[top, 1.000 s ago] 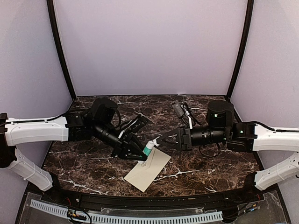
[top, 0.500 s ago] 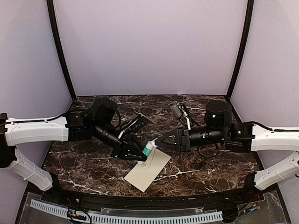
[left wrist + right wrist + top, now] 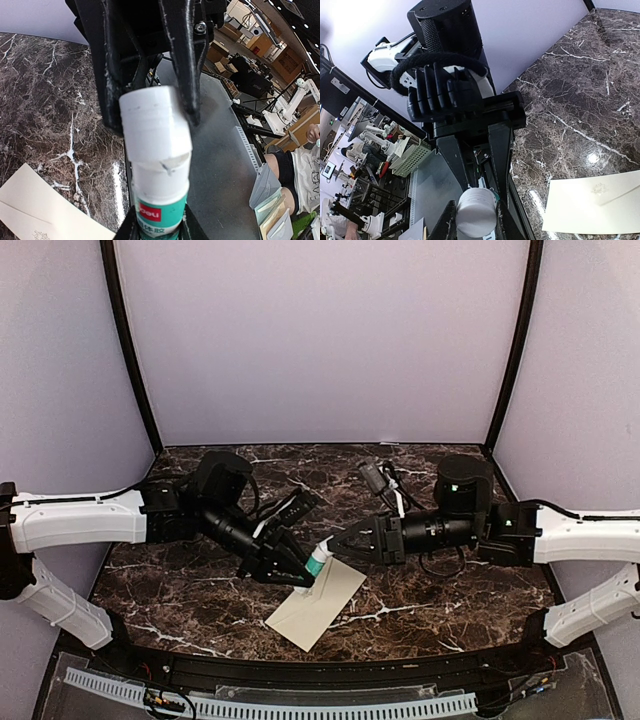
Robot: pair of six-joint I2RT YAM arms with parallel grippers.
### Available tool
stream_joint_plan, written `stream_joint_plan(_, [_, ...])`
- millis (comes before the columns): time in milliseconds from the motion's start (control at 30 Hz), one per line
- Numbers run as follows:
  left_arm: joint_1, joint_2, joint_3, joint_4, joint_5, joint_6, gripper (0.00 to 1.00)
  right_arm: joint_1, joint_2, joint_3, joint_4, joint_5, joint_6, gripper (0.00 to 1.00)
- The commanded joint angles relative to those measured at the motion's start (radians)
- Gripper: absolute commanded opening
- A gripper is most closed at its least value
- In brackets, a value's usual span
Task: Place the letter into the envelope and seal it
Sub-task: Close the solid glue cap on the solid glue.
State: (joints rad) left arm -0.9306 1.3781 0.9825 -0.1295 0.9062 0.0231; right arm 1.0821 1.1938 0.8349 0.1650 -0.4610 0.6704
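Both arms stretched inward, high above envelope [image 3: 322, 608]. Left gripper [image 3: 303, 574] pinches glue stick [image 3: 159, 200] body; right gripper [image 3: 330, 546], level, clamps its white cap [image 3: 476, 211].

Even, soft overhead light; glare spots on the marble table [image 3: 592, 157]; wrist views bend at edges.

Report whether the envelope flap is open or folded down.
Folded down: the envelope shows a plain rectangle, flap flat against it; sealed, cannot tell.

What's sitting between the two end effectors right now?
A glue stick. The left end effector grips its teal end and the right end effector straddles its white end; both wrist views show it.
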Motion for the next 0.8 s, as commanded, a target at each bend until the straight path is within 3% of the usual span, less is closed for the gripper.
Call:
stream_joint_plan(0, [-0.004,-0.003,0.017,0.01,0.024,0.008,0.0,0.019,0.015,0.037,0.006,-0.037,-0.018,0.19])
stream_joint_plan(767, [-0.005,0.019,0.025,0.0,0.026,-0.002,0.0,0.036,0.068,0.128,-0.157,-0.113,-0.078,0.15])
